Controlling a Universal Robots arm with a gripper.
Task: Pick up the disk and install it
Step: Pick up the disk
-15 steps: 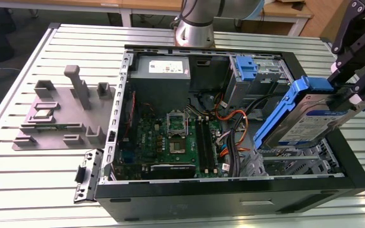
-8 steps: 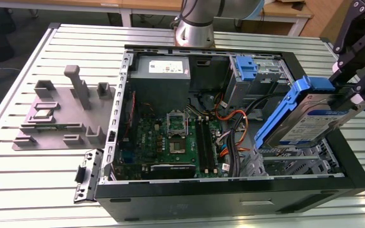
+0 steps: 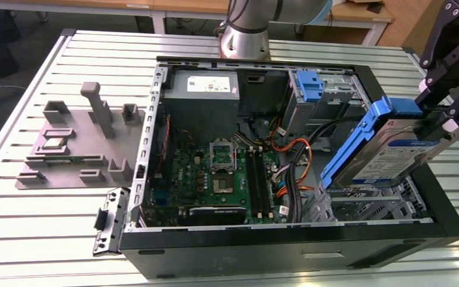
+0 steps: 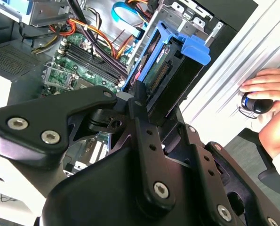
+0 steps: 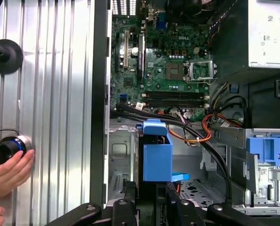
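Observation:
My gripper [image 3: 443,122] is shut on the disk [image 3: 382,152], a silver hard drive with a white-and-blue label and a blue plastic frame. The drive hangs tilted, one end down, over the drive-bay side of the open computer case [image 3: 293,242] at the exterior view's right. In the second wrist view the disk [image 4: 170,75] sits clamped between the black fingers [image 4: 140,106], connector edge facing the camera. In the first wrist view the disk's blue frame [image 5: 157,157] stands above the metal bay floor, with my gripper [image 5: 151,200] on it.
Inside the case are the green motherboard [image 3: 222,173], a grey power-supply box [image 3: 203,86], a blue latch with a metal cage [image 3: 313,88] and loose cables [image 3: 293,155]. A grey fixture [image 3: 78,143] sits on the slatted table. A person's hand [image 5: 8,172] holds a black-and-blue knob [image 5: 5,148] beside the case.

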